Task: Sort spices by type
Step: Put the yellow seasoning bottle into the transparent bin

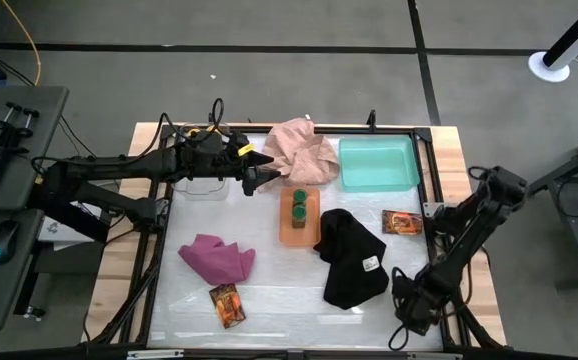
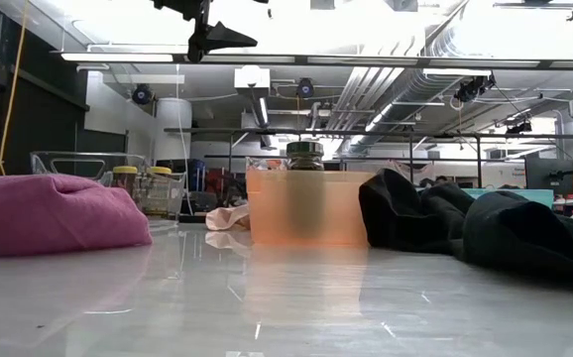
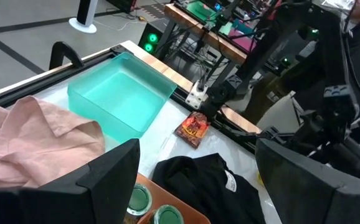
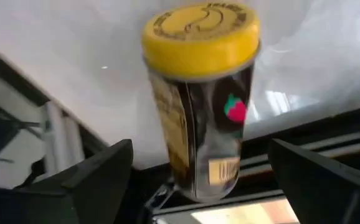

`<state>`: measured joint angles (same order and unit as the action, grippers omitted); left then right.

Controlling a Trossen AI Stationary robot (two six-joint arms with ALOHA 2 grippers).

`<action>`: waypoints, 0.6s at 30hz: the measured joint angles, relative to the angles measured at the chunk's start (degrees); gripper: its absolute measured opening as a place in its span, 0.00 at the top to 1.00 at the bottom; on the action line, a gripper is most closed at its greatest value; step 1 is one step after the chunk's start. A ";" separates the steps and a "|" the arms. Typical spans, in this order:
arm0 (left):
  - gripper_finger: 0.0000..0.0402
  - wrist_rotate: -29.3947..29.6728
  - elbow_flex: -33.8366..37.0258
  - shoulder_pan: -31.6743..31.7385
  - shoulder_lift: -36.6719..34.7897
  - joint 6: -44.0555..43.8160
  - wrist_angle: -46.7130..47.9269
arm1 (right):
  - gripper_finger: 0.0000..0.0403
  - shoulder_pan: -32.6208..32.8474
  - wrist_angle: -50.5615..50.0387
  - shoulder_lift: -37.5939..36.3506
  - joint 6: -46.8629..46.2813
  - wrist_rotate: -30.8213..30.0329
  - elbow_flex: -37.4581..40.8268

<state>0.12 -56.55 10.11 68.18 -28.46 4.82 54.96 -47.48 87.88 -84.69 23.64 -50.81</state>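
My left gripper is open and empty. It hovers high over the far end of the orange tray, where two green-lidded jars stand. My right gripper is open at the table's near right corner. In the right wrist view its fingers stand apart on either side of a yellow-lidded jar, which is at the white table's edge by the dark frame. Two more yellow-lidded jars stand in a clear bin. Red-brown packets lie at the near side and beside the right rail.
A teal tray sits at the far right. A pink cloth lies beside it, a magenta cloth at the near left and a black cloth right of the orange tray. A dark frame runs round the white surface.
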 joint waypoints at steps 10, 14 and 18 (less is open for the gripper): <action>0.24 0.07 0.00 0.00 0.01 -1.99 0.02 | 0.09 0.00 0.31 12.26 4.18 7.18 0.02; 0.24 -0.05 0.00 0.00 0.00 -2.82 0.04 | 0.10 -0.36 2.08 15.51 5.78 11.07 -0.18; 0.24 -1.06 0.00 0.00 0.02 -2.87 -0.30 | 0.19 -0.91 1.78 15.88 6.52 12.03 -0.78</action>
<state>-0.94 -56.55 10.11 68.20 -31.33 4.52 54.05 -45.70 103.75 -78.17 35.67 -51.59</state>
